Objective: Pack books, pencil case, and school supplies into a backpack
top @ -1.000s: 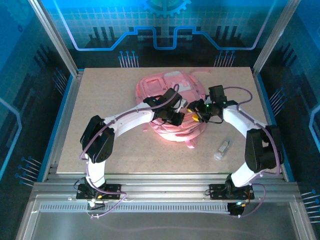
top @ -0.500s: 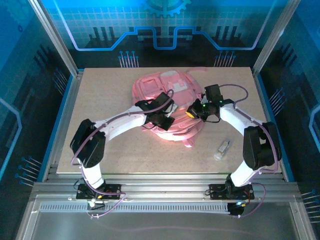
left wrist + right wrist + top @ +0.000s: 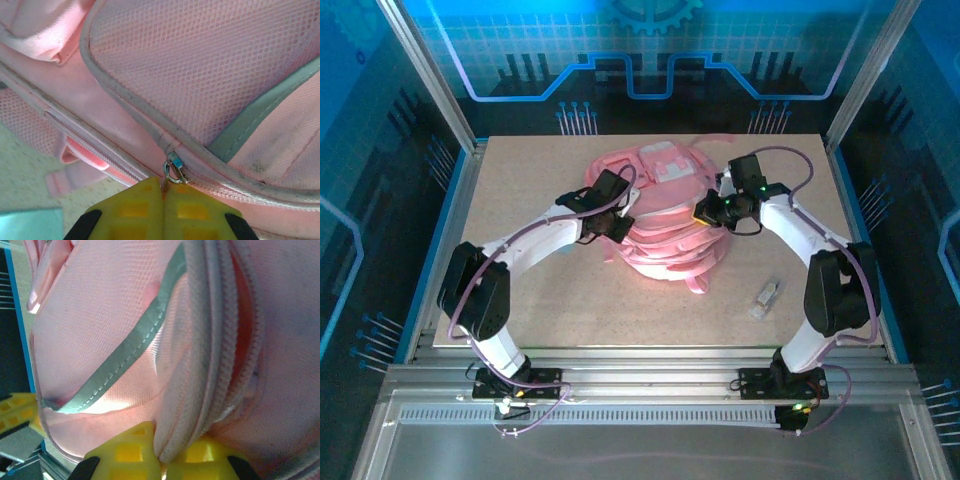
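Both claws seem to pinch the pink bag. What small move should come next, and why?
Probably slide the zipper pull along its track: the left gripper pinches it, and the right gripper braces the backpack at its zipper edge.

I can read no lettering anywhere; the pale patch (image 3: 670, 170) on the backpack (image 3: 660, 225), beyond my right gripper (image 3: 705, 213), might carry print but is too blurred to tell.
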`<state>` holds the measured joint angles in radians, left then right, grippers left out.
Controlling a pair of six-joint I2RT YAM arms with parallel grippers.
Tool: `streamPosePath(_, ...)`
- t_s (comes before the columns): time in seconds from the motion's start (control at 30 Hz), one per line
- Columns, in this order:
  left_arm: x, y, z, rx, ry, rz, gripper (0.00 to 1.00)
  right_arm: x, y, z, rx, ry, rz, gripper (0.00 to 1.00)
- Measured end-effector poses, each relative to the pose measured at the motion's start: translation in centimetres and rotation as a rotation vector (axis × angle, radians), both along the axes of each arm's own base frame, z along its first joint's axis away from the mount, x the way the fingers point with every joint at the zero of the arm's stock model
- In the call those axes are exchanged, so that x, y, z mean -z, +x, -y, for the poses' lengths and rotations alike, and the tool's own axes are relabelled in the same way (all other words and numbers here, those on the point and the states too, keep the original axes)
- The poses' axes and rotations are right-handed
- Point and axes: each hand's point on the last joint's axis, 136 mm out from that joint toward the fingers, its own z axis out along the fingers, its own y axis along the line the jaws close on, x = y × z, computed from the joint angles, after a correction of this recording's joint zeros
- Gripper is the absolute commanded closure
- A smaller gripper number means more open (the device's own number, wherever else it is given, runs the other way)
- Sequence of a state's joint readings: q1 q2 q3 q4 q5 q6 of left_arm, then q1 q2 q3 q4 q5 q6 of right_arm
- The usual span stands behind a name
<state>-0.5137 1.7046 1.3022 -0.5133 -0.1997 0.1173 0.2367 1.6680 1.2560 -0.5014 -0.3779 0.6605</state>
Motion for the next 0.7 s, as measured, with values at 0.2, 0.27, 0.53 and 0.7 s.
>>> streamPosePath(0.2,1.5,3.6,-0.4,-0.013,0.109,0.093,0.98,-0.4,0.9,-0.3,-0.047,-0.013,0.054,1.00)
streamPosePath(0.27,1.3,4.2,-0.5,-0.030,0.116,0.113,0.74,-0.5,1.0,-0.4,-0.049,-0.008,0.059,0.92)
streamPosePath(0.53,-1.5,4.5,-7.0,-0.348,0.073,0.139,0.19,-1.1,-0.5,1.1,-0.045,-0.080,0.034,0.18)
streamPosePath(0.7,-5.0,2.7,-6.4,-0.428,-0.107,0.147,0.01,-2.6,-2.0,5.6,0.081,-0.250,0.044,0.00)
